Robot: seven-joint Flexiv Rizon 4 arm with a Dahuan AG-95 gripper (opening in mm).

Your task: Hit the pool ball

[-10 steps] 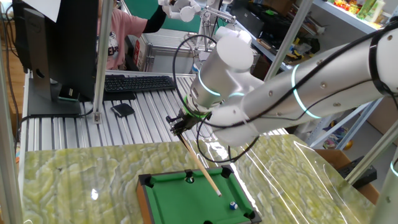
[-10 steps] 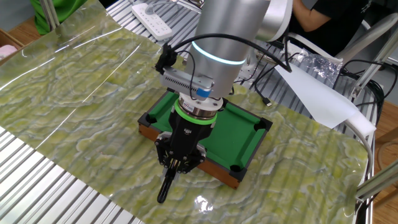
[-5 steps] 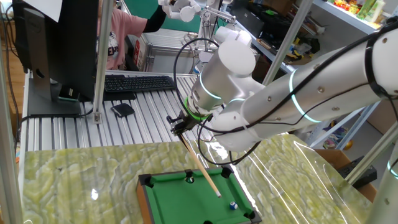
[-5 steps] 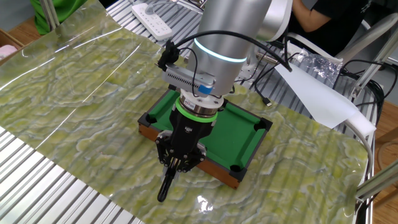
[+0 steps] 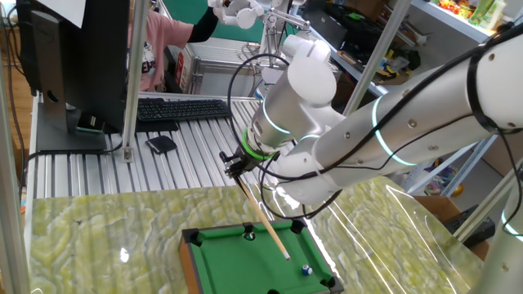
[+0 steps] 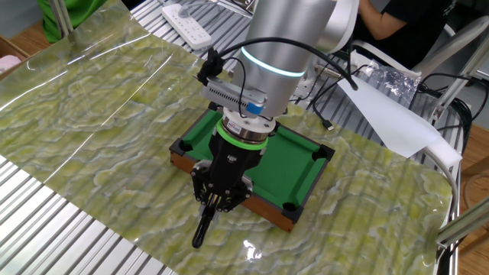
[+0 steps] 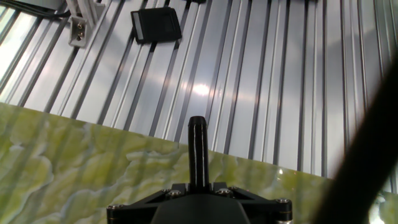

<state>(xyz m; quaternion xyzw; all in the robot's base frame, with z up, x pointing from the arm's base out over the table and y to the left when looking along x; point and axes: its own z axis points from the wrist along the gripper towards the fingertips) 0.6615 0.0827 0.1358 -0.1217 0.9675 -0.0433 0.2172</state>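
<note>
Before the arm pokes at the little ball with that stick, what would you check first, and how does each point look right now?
1. Thin wooden cue stick clamped in the gripper: ok.
2. Tiny blue-and-white pool ball on the felt of the mini green pool table: ok.
3. Cue tip short of that ball: ok, a gap shows.
4. Cue aimed at the ball: cannot tell.
5. Small dark ball near the far rail off the cue's line: ok.

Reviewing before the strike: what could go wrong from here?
1. The thin wooden cue stick has its tip short of the tiny blue-and-white pool ball and somewhat to one side, so the stroke may glance or miss.
2. The dark small ball beside the shaft could get knocked.
</note>
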